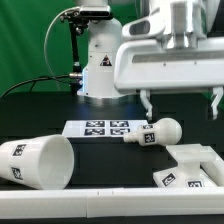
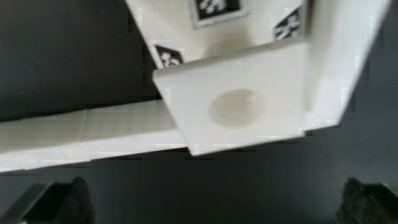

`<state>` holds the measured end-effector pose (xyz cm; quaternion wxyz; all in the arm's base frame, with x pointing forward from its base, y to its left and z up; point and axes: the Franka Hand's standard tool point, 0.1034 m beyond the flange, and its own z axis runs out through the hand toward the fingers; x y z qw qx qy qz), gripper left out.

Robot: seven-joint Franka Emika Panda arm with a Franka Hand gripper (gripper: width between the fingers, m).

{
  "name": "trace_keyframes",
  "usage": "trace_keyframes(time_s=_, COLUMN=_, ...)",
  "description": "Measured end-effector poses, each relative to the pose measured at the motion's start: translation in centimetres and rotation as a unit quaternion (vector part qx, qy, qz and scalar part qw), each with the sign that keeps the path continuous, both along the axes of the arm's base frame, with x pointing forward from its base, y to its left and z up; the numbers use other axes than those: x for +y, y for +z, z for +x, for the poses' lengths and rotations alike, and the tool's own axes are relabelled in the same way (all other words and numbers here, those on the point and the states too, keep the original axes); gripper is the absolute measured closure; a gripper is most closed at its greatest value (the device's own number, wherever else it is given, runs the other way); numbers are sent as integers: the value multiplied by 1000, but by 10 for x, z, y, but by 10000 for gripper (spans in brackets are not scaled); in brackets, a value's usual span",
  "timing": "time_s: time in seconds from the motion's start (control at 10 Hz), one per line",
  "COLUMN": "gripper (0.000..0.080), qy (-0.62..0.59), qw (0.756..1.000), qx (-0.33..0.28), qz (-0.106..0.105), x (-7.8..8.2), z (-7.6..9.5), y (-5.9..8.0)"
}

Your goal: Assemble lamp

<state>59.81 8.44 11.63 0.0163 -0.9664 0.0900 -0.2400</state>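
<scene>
Base (image 1: 190, 166) lies at the worktop's (image 1: 105, 158) near edge, toward the exterior view's right. Bulb (image 1: 158, 131) lies just behind it. Shade (image 1: 38, 160) lies on its side at the near left corner. Claw (image 1: 181, 112) is spread, empty, above the base.

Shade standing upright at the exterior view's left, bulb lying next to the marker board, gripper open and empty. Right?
Not quite. The exterior view shows the shade lying on its side, not upright, mouth toward that view's right. The rest stands: bulb lying next to the marker board, gripper open and empty.
</scene>
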Motion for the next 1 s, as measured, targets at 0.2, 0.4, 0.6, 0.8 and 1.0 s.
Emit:
trace_keyframes(time_s=0.2, gripper=101, qy=33, qw=999, qx=2, qz=-18, x=5, z=2, y=-1)
trace_keyframes(time_s=0.4, gripper=101, qy=81, qw=996, qx=4, qz=-44, x=4, z=2, y=-2)
trace_keyframes(time_s=0.6, gripper=101, qy=104, qw=993, qx=35, qz=-44, x=16, z=-13, y=-12)
trace_keyframes(time_s=0.8, gripper=101, qy=132, qw=988, qx=66, qz=-46, x=32, z=-33, y=-21)
trace_keyframes(time_s=1.0, gripper=101, qy=176, qw=980, qx=74, qz=-59, x=58, z=-45, y=-27)
